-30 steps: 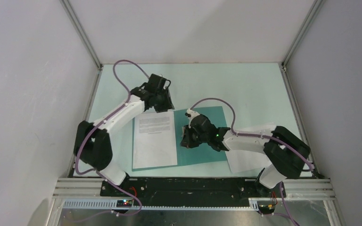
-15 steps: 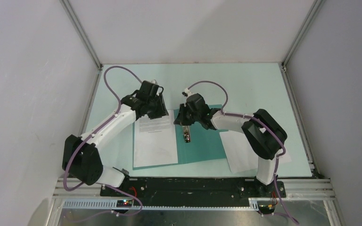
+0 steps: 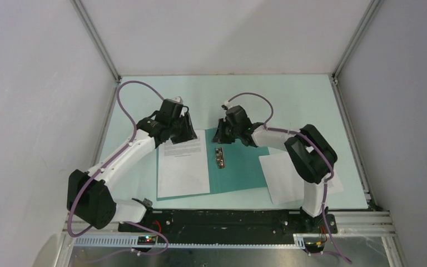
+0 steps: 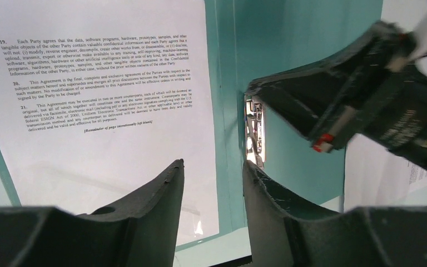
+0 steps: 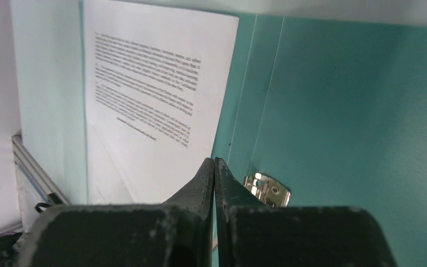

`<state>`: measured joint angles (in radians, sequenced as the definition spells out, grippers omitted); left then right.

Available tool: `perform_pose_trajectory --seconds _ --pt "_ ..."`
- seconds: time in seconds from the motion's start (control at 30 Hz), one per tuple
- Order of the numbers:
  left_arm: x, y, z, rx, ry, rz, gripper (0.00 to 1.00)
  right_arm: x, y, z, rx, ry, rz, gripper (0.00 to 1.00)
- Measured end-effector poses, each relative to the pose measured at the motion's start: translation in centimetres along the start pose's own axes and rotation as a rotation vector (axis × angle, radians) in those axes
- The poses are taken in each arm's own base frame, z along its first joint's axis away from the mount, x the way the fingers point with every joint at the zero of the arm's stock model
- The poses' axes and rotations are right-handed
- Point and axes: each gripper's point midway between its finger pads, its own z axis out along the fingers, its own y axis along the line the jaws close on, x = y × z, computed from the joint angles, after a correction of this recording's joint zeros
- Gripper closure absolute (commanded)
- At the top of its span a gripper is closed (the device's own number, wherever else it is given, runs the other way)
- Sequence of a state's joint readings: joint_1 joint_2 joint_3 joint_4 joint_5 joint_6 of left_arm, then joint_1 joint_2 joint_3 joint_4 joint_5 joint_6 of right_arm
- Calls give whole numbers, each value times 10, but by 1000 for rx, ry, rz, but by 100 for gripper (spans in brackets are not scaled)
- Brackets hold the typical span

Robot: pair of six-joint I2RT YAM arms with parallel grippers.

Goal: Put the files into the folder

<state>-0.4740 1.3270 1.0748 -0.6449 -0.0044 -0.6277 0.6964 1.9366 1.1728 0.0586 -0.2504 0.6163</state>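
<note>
The left gripper (image 4: 212, 167) hangs with its fingers spread apart and gripping nothing, over the far end of the first sheet (image 3: 182, 167). That sheet lies flat on the left flap of the open teal folder (image 3: 244, 169), with its printed text toward the far end and its right edge just beside the spine. The metal clip (image 3: 220, 157) sits along the spine (on its right side, apart from the paper). Just beyond the clip's far end is the right gripper (image 5: 214, 162), its fingers pressed together without gripping anything. The second sheet (image 3: 281, 181) lies outside the folder on the table (image 3: 294, 105), at the folder's right edge and partly under the right arm
</note>
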Motion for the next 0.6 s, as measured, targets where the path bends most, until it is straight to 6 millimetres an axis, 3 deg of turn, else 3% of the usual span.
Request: perform_pose_trajectory --seconds 0.17,0.27,0.33,0.4,0.5,0.6 --pt "0 0 0 0 0 8 46 -26 11 -42 -29 -94 -1 100" --pt "1 -1 -1 9 7 17 37 -18 11 -69 -39 -130 -1 100" --pt "1 0 -1 10 7 25 31 4 10 -75 -40 -107 -3 100" --pt "1 -1 -1 14 7 31 23 41 7 -75 -31 -47 -11 100" --pt "0 -1 -3 19 3 35 21 96 4 -73 -16 60 -29 100" --pt "0 -2 -5 24 -2 36 21 121 7 -74 -19 112 -38 100"
